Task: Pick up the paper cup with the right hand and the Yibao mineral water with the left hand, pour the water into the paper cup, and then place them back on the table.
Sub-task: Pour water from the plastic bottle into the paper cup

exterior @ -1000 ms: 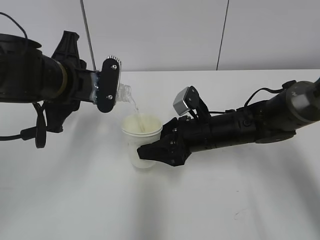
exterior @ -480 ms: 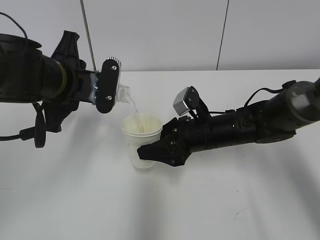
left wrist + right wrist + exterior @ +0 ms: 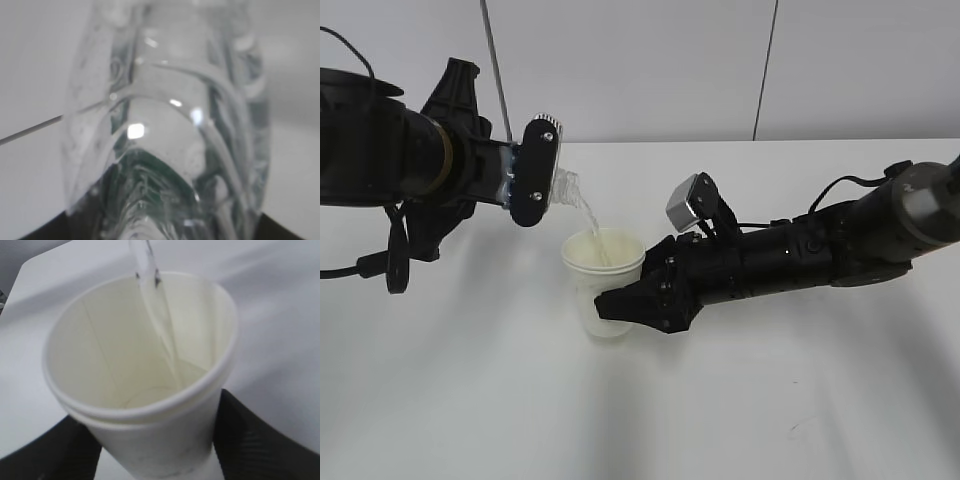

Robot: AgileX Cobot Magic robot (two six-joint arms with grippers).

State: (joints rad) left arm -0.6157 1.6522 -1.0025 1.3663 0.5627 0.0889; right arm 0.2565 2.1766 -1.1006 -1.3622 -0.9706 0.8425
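The paper cup (image 3: 605,285) is standing upright near the middle of the white counter (image 3: 740,400), and a thin stream of water (image 3: 590,225) is falling into its mouth. In the right wrist view the cup (image 3: 145,385) is filling the frame, the stream (image 3: 160,320) is crossing the far rim and running down the inner wall, and a shallow pool is gathering at the bottom. The right end effector (image 3: 625,300) is gripping the cup from its right side, its black fingers (image 3: 250,435) pressing against the lower wall on either side. Above and to the left of the cup, the clear bottle (image 3: 565,188) is lying tipped with its open neck pointing down toward the cup, not touching the rim. The left end effector (image 3: 535,172) is clamping the bottle's body between its fingers. In the left wrist view the bottle (image 3: 170,125) is showing up close and blurred, with green tinting its lower part.
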